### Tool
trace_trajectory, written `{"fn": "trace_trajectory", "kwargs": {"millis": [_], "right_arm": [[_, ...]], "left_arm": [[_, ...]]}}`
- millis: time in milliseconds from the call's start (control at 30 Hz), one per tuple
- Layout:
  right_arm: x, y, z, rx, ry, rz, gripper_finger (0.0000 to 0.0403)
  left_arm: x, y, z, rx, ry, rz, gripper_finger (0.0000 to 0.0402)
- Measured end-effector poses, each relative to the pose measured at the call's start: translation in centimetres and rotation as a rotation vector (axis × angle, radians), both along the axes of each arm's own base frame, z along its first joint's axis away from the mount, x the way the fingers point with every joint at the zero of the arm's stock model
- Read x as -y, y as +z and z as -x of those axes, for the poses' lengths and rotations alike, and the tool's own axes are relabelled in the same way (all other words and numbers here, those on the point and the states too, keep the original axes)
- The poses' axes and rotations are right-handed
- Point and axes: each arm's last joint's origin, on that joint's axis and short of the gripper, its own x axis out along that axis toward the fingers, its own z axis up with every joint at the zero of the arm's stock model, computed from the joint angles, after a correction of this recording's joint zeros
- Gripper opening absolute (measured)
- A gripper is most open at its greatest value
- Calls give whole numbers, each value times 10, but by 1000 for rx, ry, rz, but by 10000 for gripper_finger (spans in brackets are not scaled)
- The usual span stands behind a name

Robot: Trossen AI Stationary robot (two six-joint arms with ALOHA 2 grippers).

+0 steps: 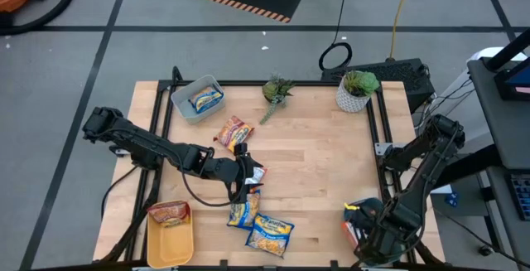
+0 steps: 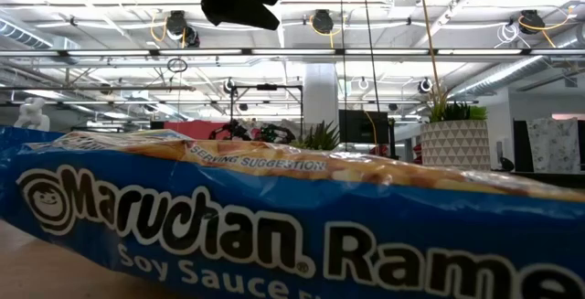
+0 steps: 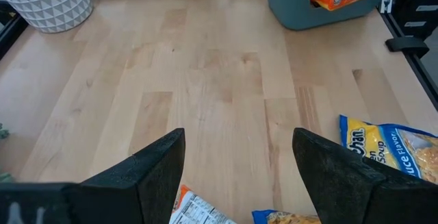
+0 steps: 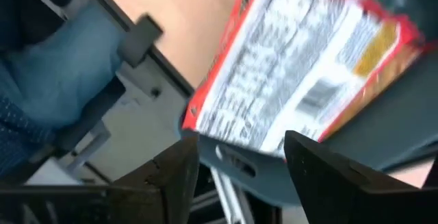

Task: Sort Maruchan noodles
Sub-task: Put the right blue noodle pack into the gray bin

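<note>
My left gripper (image 1: pixel 251 170) (image 3: pixel 239 138) hangs open over the table's middle, above a white-and-red noodle packet (image 1: pixel 257 173) (image 3: pixel 198 212). Two blue packets (image 1: pixel 243 212) (image 1: pixel 272 233) lie nearer the front edge and an orange-red one (image 1: pixel 234 130) lies farther back. My right gripper (image 1: pixel 365 226) (image 4: pixel 241 140) stands open over the teal bin (image 4: pixel 383 135) at the near right. An orange packet (image 4: pixel 301 66) lies tilted in that bin, printed back up, just past the fingertips.
A grey bin (image 1: pixel 184 105) at the far left holds a blue packet (image 1: pixel 205 99). A yellow bin (image 1: pixel 171 246) at the near left holds a red-and-yellow packet (image 1: pixel 170 213). Two potted plants (image 1: pixel 277 90) (image 1: pixel 357 89) stand along the far edge. A blue packet (image 2: pixel 274 226) fills the low view.
</note>
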Motion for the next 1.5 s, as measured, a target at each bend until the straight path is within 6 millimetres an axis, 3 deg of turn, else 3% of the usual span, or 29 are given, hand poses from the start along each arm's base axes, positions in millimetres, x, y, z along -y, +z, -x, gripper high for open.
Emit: {"fn": "trace_trajectory", "kwargs": {"millis": [267, 567, 900, 1133, 1500], "right_arm": [[0, -4, -7, 177, 25, 70, 184], [-5, -48, -13, 270, 26, -50, 129], [7, -81, 1, 46, -12, -81, 83], [5, -79, 0, 66, -13, -121, 76], [15, -62, -13, 407, 35, -30, 76]], "left_arm": [[0, 0, 0, 0, 0, 0, 276], [0, 0, 0, 0, 0, 0, 276], [0, 0, 0, 0, 0, 0, 276], [0, 0, 0, 0, 0, -1, 276], [0, 0, 0, 1, 7, 10, 276]]}}
